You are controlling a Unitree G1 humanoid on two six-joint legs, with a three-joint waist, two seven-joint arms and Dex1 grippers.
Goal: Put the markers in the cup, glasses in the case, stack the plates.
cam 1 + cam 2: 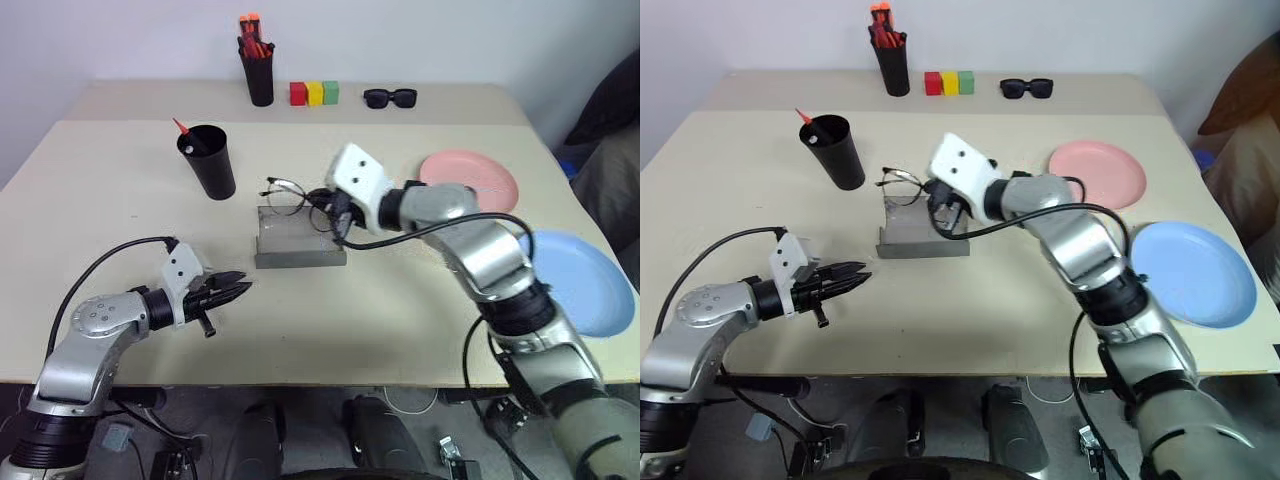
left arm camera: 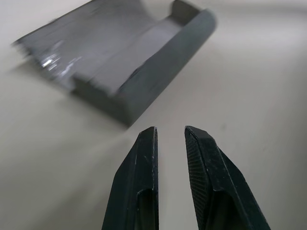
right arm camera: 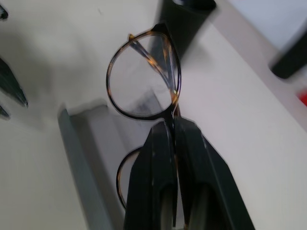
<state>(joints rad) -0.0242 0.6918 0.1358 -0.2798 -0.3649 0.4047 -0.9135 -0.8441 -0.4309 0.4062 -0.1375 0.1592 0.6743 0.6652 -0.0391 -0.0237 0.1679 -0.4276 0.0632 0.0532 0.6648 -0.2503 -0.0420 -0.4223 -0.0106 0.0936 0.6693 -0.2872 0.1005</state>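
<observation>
The thin-framed glasses hang over the back edge of the grey case, which lies open mid-table. My right gripper is shut on their bridge; in the right wrist view one lens stands just past the fingertips. My left gripper hovers low, left of and nearer than the case, its fingers a narrow gap apart with nothing between them. A red marker sticks out of the black cup. The pink plate and the blue plate lie apart on the right.
At the table's far edge stand a black pen holder with orange-capped pens, three coloured blocks and black sunglasses. The blue plate lies near the table's right edge.
</observation>
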